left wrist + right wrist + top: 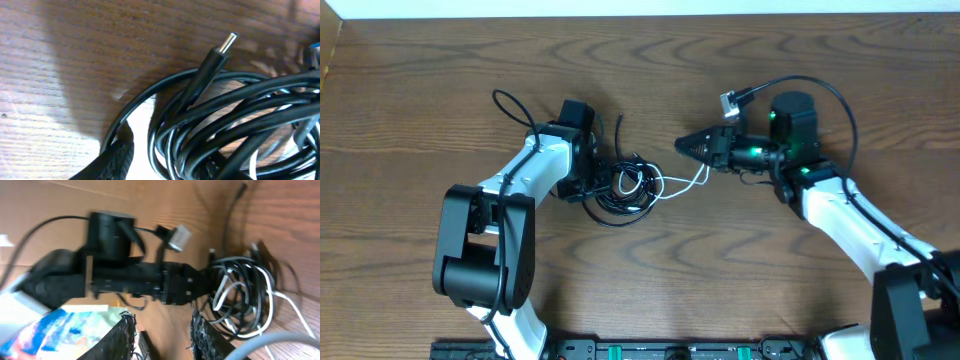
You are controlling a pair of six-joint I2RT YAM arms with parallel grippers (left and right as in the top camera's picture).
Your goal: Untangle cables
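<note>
Wooden table [800, 60] spreads wide around the cables [628, 188], bunched mid-table. The left gripper [603, 178] is buried in them, its grip unreadable. Left wrist: a black plug [215, 57] juts over open wood. Right wrist: the right gripper [162, 319] hangs spread apart, just short of the knot.

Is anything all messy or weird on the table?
Yes. The cables sit in a tangled clump mid-table: black loops piled over each other, with the white cable woven through them and trailing out toward the right. One black plug pokes out loose.

Cables [628, 186] lie on table [420, 80] beside left end effector [600, 178].
</note>
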